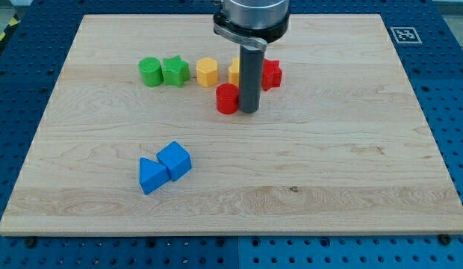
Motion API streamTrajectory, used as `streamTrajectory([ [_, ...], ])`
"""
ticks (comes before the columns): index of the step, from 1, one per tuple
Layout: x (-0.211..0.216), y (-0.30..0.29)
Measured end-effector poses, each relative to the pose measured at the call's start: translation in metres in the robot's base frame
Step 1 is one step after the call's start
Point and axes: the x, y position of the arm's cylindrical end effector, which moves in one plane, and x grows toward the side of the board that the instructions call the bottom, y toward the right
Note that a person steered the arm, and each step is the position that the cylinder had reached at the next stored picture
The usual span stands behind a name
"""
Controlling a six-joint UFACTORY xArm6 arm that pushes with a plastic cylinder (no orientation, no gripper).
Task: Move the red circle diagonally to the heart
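Note:
The red circle point(227, 99) sits on the wooden board just above the middle. My tip point(249, 110) stands right beside it on the view's right, touching or nearly touching it. Behind the rod, a yellow block point(235, 71) is partly hidden; its shape cannot be made out, so it may be the heart. A red star-like block point(272, 74) lies to the right of the rod. A yellow hexagon-like block point(207, 72) lies up and left of the red circle.
A green circle point(150, 72) and a green star point(175, 71) sit side by side at the upper left. A blue triangle point(151, 175) and a blue cube point(175, 160) touch each other at the lower left. The board point(328, 172) lies on a blue pegboard.

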Motion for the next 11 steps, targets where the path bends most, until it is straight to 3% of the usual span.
streamTrajectory([
  [5,0.002,-0.019],
  [7,0.045,-0.019],
  [9,0.045,-0.146],
  [10,0.083,-0.191],
  [11,0.141,-0.193],
])
